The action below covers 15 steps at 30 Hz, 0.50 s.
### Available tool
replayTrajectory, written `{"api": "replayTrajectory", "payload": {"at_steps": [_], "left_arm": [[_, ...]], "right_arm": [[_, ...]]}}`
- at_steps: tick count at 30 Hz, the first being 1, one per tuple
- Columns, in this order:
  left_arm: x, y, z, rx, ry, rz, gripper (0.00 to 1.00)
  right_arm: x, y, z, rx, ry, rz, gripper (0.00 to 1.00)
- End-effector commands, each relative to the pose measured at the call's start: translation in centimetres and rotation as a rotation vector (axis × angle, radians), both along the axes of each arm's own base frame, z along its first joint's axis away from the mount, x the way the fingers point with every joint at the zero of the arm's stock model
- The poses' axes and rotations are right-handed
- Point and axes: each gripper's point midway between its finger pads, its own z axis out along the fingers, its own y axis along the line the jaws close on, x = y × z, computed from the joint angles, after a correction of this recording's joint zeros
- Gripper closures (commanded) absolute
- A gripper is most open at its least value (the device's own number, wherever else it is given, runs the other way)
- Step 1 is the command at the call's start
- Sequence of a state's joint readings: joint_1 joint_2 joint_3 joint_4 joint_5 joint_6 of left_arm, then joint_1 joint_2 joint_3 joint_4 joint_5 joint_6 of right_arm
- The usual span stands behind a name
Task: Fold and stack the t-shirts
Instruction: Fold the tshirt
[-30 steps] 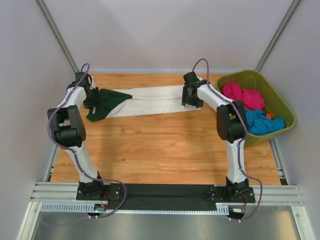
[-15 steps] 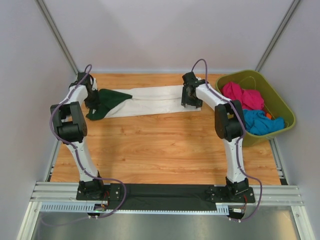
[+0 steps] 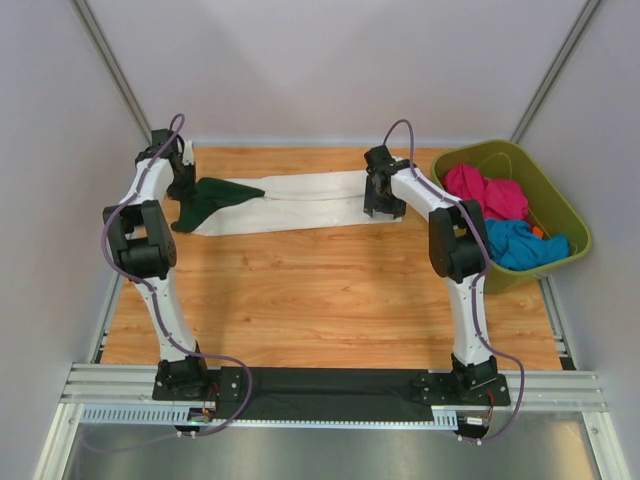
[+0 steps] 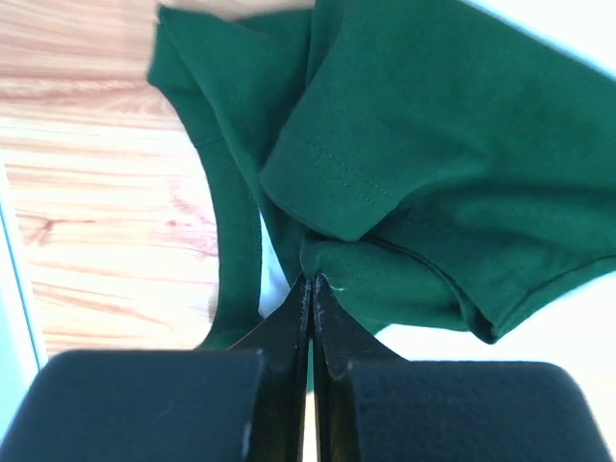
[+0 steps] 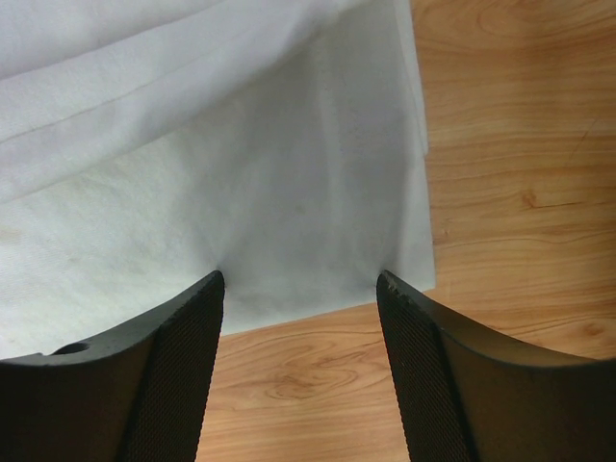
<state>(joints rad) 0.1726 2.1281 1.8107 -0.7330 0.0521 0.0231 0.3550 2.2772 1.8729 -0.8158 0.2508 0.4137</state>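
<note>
- One light wooden table [image 3: 330, 290]: a long white cotton t-shirt with dark green sleeves [image 3: 300, 200] lies in a strip along its far edge.
- Olive-green plastic tub [image 3: 520, 278] at right (pink and blue clothes inside).
- Right gripper [image 5: 300, 284]: jaws apart, straddling the shirt's white hem end, not pinching.
- Left gripper [image 4: 310, 289]: apart a second ago, now clamped on the green sleeve [image 4: 404, 144]. Grasp made, so the fold likely waits on the right closing.

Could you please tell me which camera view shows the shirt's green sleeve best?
The left wrist view: the green sleeve fills it, hem stitching clear. The top view shows it small; the right wrist view shows only white cloth.
</note>
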Motion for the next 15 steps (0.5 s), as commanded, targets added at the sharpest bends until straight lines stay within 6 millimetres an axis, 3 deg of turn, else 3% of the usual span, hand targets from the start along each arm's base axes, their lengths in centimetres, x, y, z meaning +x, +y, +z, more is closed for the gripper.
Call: {"api": "replayTrajectory", "payload": {"at_steps": [1, 15], "left_arm": [[-0.4, 0.4, -1.1, 0.035, 0.055, -0.052, 1.00], [1.7, 2.0, -3.0, 0.121, 0.057, 0.018, 0.98]], "right_arm": [[0.5, -0.5, -0.2, -0.030, -0.005, -0.013, 0.34], [0.7, -0.8, 0.0, -0.027, -0.008, -0.017, 0.34]]}}
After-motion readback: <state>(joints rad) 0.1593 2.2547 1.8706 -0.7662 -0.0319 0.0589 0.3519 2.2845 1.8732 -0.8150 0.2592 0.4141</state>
